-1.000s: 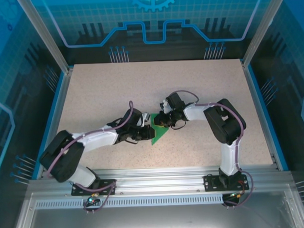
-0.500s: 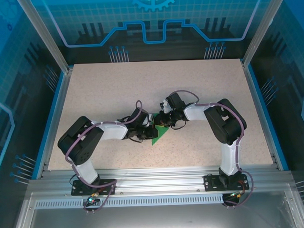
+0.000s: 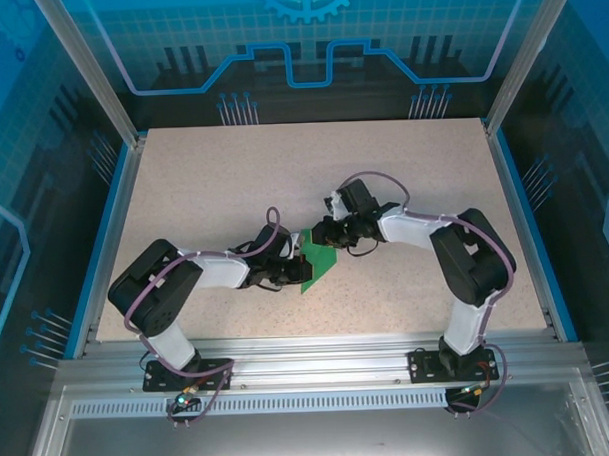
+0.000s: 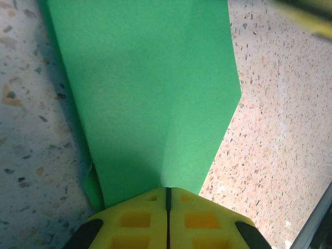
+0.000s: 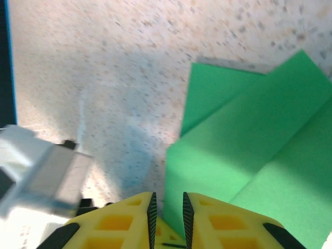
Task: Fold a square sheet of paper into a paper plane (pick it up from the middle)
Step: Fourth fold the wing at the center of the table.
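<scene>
Two grippers meet at the green sheet, partly folded into an angular shape with a centre crease, on or just above the table. The left gripper is fully closed, pinching the sheet's narrow end, which fans out straight ahead of its fingertips. The right gripper stands a slit apart. Layered green lies just ahead of its tips and shows in the slit, though whether the pads touch it I cannot tell. With one firm pinch only, I judge the paper could pivot or slide when either arm moves, skewing the next crease. A pull from the left could also crumple the thin end.
</scene>
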Robot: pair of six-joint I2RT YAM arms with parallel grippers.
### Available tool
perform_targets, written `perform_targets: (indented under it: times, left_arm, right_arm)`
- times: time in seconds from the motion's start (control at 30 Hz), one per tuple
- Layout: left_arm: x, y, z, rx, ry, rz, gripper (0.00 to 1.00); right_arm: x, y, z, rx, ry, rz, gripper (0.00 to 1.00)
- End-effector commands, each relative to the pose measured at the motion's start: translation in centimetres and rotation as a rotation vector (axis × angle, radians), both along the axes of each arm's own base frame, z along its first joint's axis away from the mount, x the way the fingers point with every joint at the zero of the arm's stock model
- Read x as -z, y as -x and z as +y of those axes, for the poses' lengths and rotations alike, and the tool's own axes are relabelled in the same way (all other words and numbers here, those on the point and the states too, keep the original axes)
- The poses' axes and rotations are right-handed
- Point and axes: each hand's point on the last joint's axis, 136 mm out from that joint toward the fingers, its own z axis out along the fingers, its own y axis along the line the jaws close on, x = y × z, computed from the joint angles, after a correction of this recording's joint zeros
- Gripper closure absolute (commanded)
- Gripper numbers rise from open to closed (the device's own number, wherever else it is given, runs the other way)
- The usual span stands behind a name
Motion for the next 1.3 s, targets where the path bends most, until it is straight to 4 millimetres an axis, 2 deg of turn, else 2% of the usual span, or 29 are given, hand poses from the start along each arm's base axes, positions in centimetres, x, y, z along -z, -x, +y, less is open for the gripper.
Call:
perform_targets:
  times: [0.0,0.13,0.37,0.47,0.77,1.1,1.17,1.27]
  left_arm:
    - [2.8,2.5,1.9,0.010,-0.087,0.116,0.92]
    - [2.6,2.5,1.8,0.014,-0.084,0.112,0.92]
    - [2.7,2.8,1.9,0.023,-0.088,0.115,0.92]
    - [2.9,3.0,2.1,0.031,-0.097,0.120,0.93]
    - [4.1,4.4,3.2,0.033,-0.121,0.148,0.95]
    - [4.1,4.9,3.3,0.033,-0.114,0.155,0.95]
    - [3.8,4.7,3.2,0.032,-0.108,0.150,0.95]
    - [3.1,4.6,3.0,0.032,-0.093,0.139,0.93]
  right_arm:
    - [0.2,1.3,0.3,-0.048,0.008,0.002,0.76]
    - [1.8,2.1,1.5,-0.071,0.022,0.047,0.77]
    - [5.0,2.0,2.0,-0.061,0.021,0.107,0.78]
    - [5.9,0.7,0.8,-0.026,0.076,0.102,0.78]
    - [7.5,-4.8,-3.3,0.089,0.157,0.085,0.79]
    - [6.0,-9.5,-6.2,0.151,0.130,0.067,0.78]
    - [4.9,-9.9,-6.3,0.144,0.107,0.053,0.78]
    - [2.0,-9.9,-6.2,0.122,0.073,0.003,0.77]
